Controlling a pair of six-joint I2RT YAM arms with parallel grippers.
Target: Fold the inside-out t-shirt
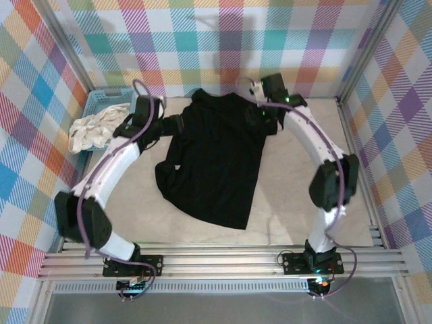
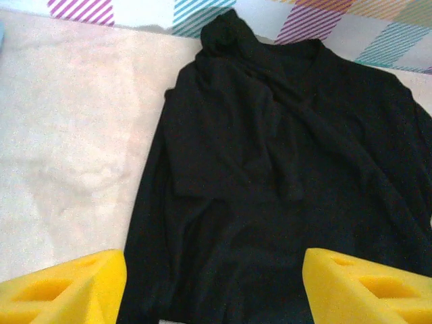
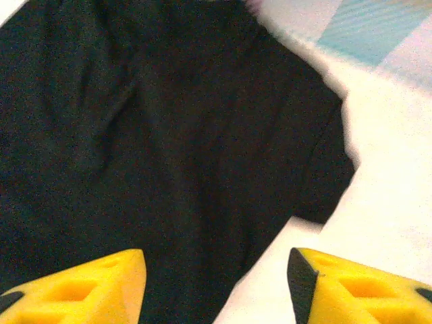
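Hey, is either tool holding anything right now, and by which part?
Nothing is held. The left tool and the right tool both stand open over the black t-shirt, no cloth pinched.

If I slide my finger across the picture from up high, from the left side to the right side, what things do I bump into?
white cloth → black t-shirt → right arm

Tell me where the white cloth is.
In the top view, the white cloth lies at the far left, spilling out of the blue basket, just left of the black t-shirt.
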